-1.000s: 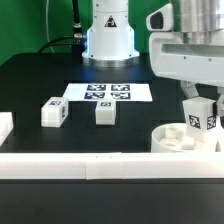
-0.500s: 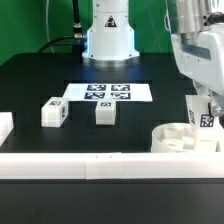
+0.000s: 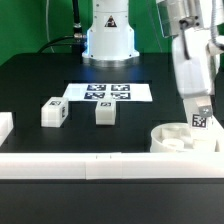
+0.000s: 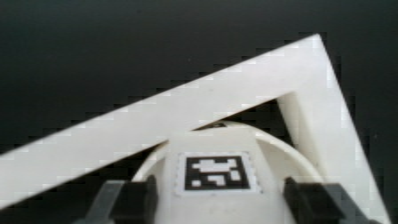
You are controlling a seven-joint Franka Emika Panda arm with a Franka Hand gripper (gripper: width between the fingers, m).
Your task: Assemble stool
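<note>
The stool's round white seat [image 3: 172, 139] lies at the exterior view's lower right, against the front bar. My gripper [image 3: 201, 106] hangs over it, shut on a white leg [image 3: 202, 119] whose tag faces outward; the leg's lower end is at the seat's far right side. In the wrist view the same leg [image 4: 217, 175] sits between my two dark fingers [image 4: 121, 203], with the seat's curved rim [image 4: 272, 142] just beyond it. Two more tagged legs [image 3: 54, 113] [image 3: 104, 112] lie loose on the black table, left of centre.
The marker board [image 3: 108, 92] lies flat behind the loose legs. A long white bar [image 3: 90, 166] edges the table's front, and its corner [image 4: 196, 100] shows in the wrist view. The robot's base [image 3: 108, 35] stands at the back.
The wrist has turned in place. The loose legs have not moved.
</note>
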